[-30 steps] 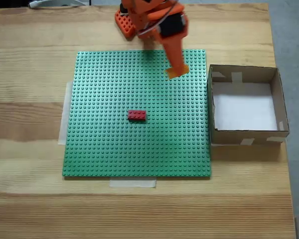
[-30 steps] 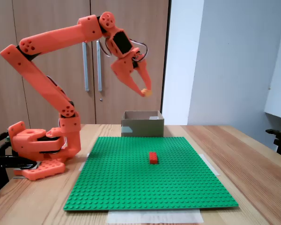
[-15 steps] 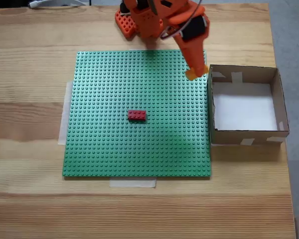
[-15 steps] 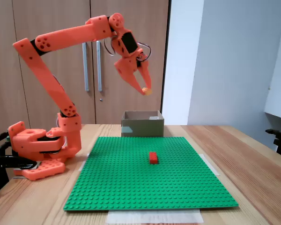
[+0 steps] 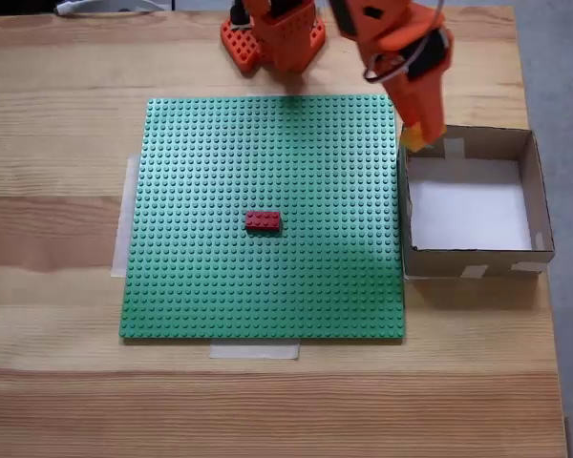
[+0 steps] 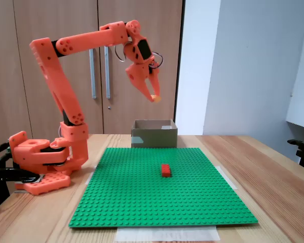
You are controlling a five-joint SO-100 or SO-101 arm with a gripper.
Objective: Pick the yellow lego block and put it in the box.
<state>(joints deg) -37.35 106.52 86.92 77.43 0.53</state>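
The hand [image 5: 415,139] is being held high above the counter [image 5: 57,382], its fingers closed narrowly on the yellow lego block [image 6: 156,97], of which just a small yellow-orange patch is being shown at the fingertips. In the top-down fixed view, the far-left corner of the box [image 5: 544,215] is being overhung; its white bottom is lying rightward. The brick's long axis cannot be told.
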